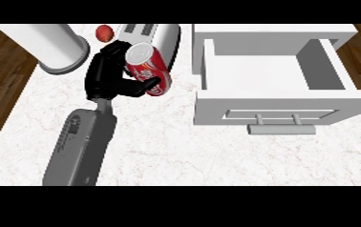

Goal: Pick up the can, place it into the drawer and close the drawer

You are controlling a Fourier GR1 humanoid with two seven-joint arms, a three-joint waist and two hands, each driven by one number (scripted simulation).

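In the head view, the drawer (271, 73) serves as the landmark: it stands pulled open at the right of the counter (176, 149), its inside bare and its handle (282, 128) facing the lower edge of the view. The can (146, 70), red with a silver top, is well to the left of the drawer, tilted, with its top pointing up and away. It seems to be lifted clear of the counter, though from this steep angle that cannot be told for sure.

As a judgement of progress, the pick-up looks done or nearly done. Carrying the can across to the drawer, setting it inside and pushing the drawer shut are all left to do.

Only one arm shows, coming in from the lower left, so it is probably the left hand (109, 78). Its fingers are curled round the can from the left side, and the thumb (144, 85) crosses over the front of the can's lower half, so the can sits pinched between them. The right hand is not visible.

Further left of the drawer, behind the can, stand a toaster (152, 33), a small red round thing (104, 31) and a large white cylinder (53, 47).
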